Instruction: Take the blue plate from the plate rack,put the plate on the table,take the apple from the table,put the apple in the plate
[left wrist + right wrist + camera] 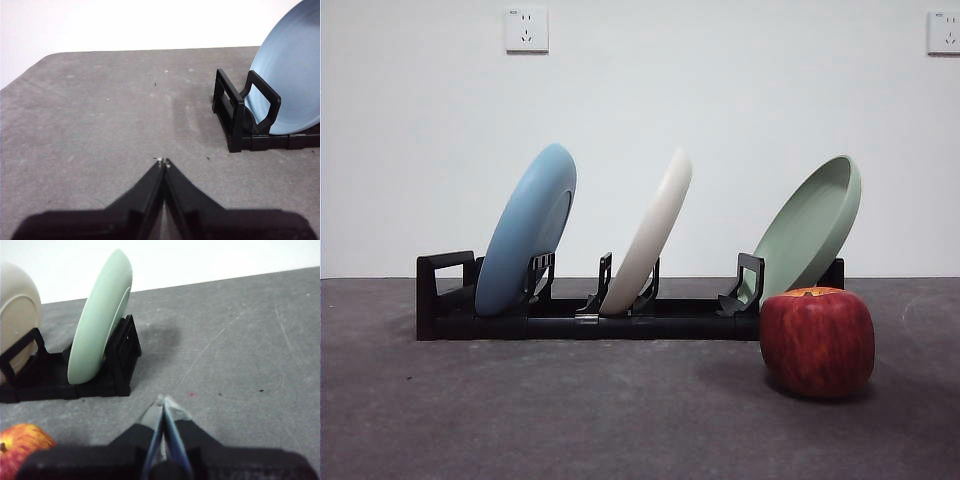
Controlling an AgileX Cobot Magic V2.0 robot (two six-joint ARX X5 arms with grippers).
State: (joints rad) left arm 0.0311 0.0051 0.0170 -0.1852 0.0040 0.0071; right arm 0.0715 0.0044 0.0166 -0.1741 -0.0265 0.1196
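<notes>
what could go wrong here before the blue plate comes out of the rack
1. The blue plate leans tilted in the plate rack, a holder pressing its lower face; a skewed lift could snag it or drag the rack.
2. The cream plate leans in the next slot, so a wide swing might knock it.
3. The apple sits on the table just in front of the green plate; a nudge could roll it.
Both the left gripper and right gripper are shut, holding nothing.
</notes>
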